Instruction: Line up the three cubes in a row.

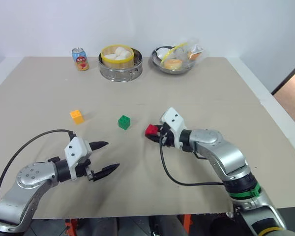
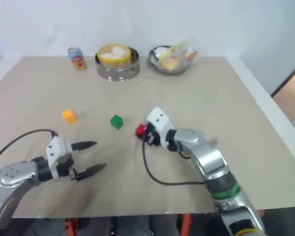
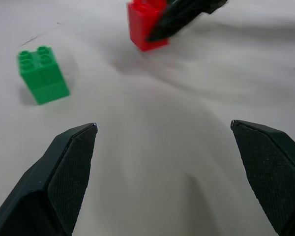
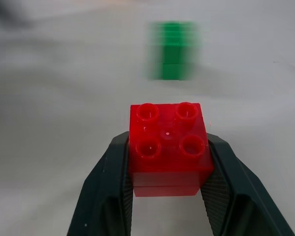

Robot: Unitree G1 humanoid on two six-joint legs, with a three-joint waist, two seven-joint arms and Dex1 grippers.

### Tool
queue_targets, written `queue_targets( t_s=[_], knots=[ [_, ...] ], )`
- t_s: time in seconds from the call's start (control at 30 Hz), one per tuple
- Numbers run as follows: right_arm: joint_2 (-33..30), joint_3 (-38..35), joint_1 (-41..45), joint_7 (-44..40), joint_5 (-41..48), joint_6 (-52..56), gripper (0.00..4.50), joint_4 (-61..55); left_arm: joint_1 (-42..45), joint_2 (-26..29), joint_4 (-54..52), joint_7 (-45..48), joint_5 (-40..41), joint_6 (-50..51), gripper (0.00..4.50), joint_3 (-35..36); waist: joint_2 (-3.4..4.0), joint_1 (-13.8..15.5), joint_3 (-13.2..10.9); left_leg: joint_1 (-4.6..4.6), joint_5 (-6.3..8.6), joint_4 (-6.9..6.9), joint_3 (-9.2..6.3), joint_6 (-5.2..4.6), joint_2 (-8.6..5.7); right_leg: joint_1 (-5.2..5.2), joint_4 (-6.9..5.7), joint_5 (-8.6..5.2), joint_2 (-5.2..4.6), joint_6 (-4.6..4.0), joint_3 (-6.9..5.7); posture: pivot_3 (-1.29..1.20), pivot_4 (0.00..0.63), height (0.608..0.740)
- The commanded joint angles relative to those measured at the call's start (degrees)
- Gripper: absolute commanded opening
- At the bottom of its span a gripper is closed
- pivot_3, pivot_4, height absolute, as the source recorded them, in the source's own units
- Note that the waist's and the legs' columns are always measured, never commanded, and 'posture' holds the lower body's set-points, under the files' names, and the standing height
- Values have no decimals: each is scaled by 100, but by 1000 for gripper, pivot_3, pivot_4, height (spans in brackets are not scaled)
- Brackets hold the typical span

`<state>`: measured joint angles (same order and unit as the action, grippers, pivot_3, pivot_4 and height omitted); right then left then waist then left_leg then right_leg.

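Beige matte tabletop, flat and square-cornered, white edge strip, plain white wall behind; bit of brown floor at 3 o'clock.

Red cube: glossy plastic block, four round studs on top, clamped between the right gripper at table centre, a textured black finger pressed to each side face. Whether it rests on the table or is lifted, cannot tell.

Green cube: same studded plastic, free on the table just off the red cube's 9 o'clock side, a gap between them.

Orange-yellow cube: farther along toward 9 o'clock, near the green one, standing alone.

Left gripper: at about 7 o'clock from the green cube, tapered black fingers with cross-hatched pads spread wide, nothing between them.

Far edge, 12 o'clock: round metal steamer with yellow rim, white buns inside; metal bowl to its right holding crinkled clear-wrapped food; small drink can to its left, upright.
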<state>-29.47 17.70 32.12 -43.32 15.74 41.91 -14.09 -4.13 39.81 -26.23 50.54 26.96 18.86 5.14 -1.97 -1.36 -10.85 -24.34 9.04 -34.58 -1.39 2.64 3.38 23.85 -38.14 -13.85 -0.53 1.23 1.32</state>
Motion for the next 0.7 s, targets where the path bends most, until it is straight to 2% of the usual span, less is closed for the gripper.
queue_targets(
  t_s=[0.03, 0.13, 0.4, 0.7],
  knots=[
    [-486, 442, 438, -1720, 368, -451, 1275, -212, 85, 63, -98, 55, -17, -143, 4500, 83, 0, 0, 0, 0, 0, 0, 2, 0, 4, 2, 0, 1, 3, -3, 0, 0, 150, 740],
    [-557, 583, 572, -2110, 219, -832, 1275, 68, 110, 8, -165, -27, -4, -110, 4500, 55, 0, 1, 0, 2, 0, -2, 3, 0, 18, 5, 0, 10, 18, -17, -1, 0, 150, 740],
    [-317, 678, 728, -2337, -57, -1291, 1275, 810, -390, 27, -596, 9, 305, -33, 4500, 296, -1, 0, 0, 0, 0, 0, 24, 1, 20, 15, 0, 13, 18, -16, 16, 0, 150, 740],
    [-278, 880, 809, -2673, -441, -1838, 1275, 1367, -481, 168, -635, 26, 209, -43, 4500, 316, -1, 0, 1, 1, 0, -2, 25, 1, 21, 18, -1, 19, 22, -17, 18, 0, 150, 740]
  ],
)
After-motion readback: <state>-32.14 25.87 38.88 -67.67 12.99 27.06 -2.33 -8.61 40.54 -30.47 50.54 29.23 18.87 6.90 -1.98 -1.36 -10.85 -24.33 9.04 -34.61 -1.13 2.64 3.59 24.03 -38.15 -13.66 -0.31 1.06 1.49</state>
